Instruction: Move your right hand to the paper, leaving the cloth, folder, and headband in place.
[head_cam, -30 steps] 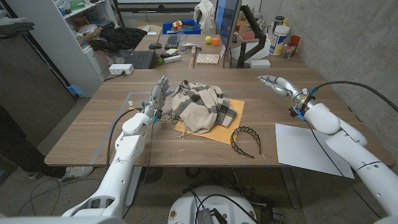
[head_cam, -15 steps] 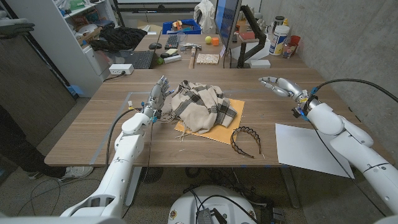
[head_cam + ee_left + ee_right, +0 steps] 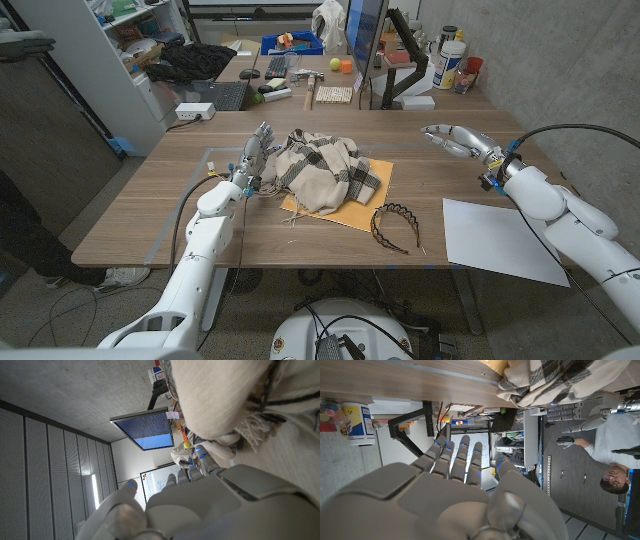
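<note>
Over the bench (image 3: 150, 210)'s far right: right hand (image 3: 455, 139), raised, fingers loosely apart, holding nothing.
Paper (image 3: 500, 238): white sheet flat at the near right edge, nearer than the right hand and apart from it.
Cloth (image 3: 325, 170): plaid, heaped on the folder (image 3: 355, 212), an orange-yellow one, mid-bench.
Headband (image 3: 392, 226): black, just beside the folder, between it and the paper.
Left hand (image 3: 252, 156): at the cloth's left edge, fingers extended, nothing gripped; contact unclear.

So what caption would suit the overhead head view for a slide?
Right robot hand open above the wooden table, beyond the white paper sheet; plaid cloth, black headband undisturbed.
</note>
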Controlling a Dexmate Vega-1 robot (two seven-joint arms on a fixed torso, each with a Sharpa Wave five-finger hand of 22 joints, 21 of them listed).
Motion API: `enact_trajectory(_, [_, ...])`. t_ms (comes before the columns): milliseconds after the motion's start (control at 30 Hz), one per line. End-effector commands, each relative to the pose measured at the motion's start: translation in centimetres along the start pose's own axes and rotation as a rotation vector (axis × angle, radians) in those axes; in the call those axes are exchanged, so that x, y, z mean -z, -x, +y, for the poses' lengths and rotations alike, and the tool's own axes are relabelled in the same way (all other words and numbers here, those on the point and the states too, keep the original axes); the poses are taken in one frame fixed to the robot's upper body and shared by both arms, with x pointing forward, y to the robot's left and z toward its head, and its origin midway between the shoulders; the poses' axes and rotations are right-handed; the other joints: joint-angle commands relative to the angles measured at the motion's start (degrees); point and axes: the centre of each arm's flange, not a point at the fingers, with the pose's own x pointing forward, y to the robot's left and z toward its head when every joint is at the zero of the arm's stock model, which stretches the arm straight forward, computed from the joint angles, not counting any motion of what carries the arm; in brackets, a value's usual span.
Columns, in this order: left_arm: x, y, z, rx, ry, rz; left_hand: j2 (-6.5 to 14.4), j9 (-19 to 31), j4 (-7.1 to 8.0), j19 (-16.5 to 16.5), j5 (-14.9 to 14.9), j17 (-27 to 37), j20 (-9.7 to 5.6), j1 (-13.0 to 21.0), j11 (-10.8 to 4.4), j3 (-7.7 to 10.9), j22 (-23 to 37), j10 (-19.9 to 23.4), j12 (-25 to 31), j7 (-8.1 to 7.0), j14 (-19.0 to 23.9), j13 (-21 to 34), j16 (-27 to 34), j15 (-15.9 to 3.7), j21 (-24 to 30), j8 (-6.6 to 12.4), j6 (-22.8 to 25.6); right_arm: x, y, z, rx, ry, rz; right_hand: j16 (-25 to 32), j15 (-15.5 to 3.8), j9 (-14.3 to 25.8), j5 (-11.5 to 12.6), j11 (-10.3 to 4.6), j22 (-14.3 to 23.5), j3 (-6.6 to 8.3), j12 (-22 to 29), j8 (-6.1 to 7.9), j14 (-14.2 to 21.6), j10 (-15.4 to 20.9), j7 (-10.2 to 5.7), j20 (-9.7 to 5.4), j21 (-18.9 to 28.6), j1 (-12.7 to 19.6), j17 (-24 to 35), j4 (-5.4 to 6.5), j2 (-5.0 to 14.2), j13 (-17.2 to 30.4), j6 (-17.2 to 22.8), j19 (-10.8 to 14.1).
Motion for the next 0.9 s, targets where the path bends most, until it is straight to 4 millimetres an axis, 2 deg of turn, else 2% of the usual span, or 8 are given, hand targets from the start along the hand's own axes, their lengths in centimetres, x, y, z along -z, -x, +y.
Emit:
enact_trajectory(33, [0.2, -0.1, -0.7, 0.010, 0.000, 0.003, 4.1, 0.2, 0.02, -11.1, 0.3, 0.1, 0.32, 0.1, 0.10, -0.15, 0.2, -9.1, 0.4, -0.35, -9.9, 0.2, 0.2, 0.01, -0.1, 0.36, -8.2, -0.2, 1.4, -0.6, -0.020, 0.082, -0.002, -0.1, -0.26, 0.2, -0.1, 0.11, 0.2, 0.15, 0.3, 0.27, 1.0, 0.9, -0.06, -0.18, 0.3, 0.8, 0.2, -0.47, -0.19, 0.2, 0.8, 0.8])
enact_trajectory(500, [0.1, -0.1, -1.0, 0.009, -0.008, 0.004, 4.1, 0.2, 0.03, -11.0, 0.3, 0.1, 0.40, 0.1, 0.09, -0.25, 0.2, -9.1, 0.4, -0.29, -9.9, 0.2, 0.2, 0.06, -0.3, 0.36, -8.2, -0.8, 2.5, -1.3, -0.033, 0.191, -0.011, -0.2, -0.88, 0.2, 0.0, -0.34, 0.2, 0.58, 0.3, 0.27, 2.1, 2.2, -0.28, -0.47, 0.3, 1.3, 0.2, -1.21, -0.45, 0.2, 2.6, 1.6])
enact_trajectory(900, [0.1, -0.1, -1.3, 0.013, -0.011, 0.008, 4.1, 0.2, 0.02, -10.9, 0.3, 0.1, 0.37, 0.1, 0.12, -0.33, 0.2, -9.1, 0.4, -0.30, -9.9, 0.2, 0.2, 0.05, -0.4, 0.33, -8.2, -0.9, 4.2, -1.8, -0.024, 0.221, 0.007, -0.2, -1.23, 0.1, 0.0, -0.64, 0.2, 0.80, 0.3, 0.17, 2.7, 2.9, -0.41, -0.71, 0.3, 1.6, 0.2, -1.64, -0.66, 0.2, 3.4, 2.1])
